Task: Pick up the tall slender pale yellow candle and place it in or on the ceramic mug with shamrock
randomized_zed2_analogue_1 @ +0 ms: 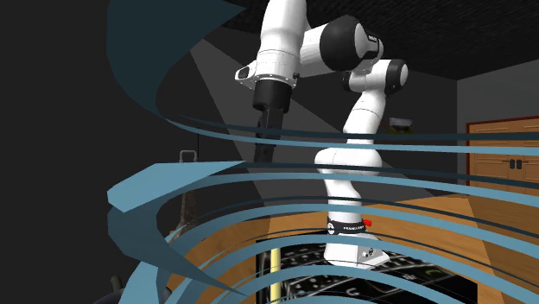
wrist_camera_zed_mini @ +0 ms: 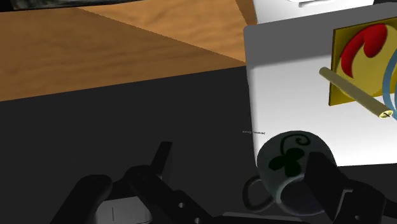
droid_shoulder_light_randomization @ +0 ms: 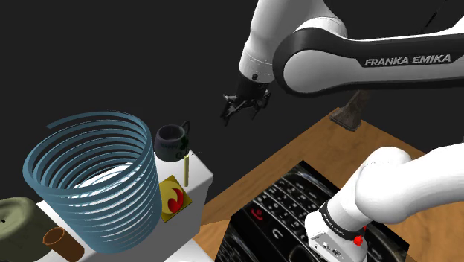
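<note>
The slender pale yellow candle stands upright on the white block, just in front of a dark mug at the block's far corner. In the wrist view the candle lies beyond the mug, whose side carries a dark shamrock. My black gripper hangs open and empty in the air, to the shoulder view's right of the mug and higher than it. Seen from the wrist, the gripper has its fingers wide apart, and the mug sits close to one fingertip.
A big blue spiral fills the block's left part and veils the second exterior view, where the gripper points down. A yellow tile with a red shape lies by the candle. An olive lump and brown cup sit at left.
</note>
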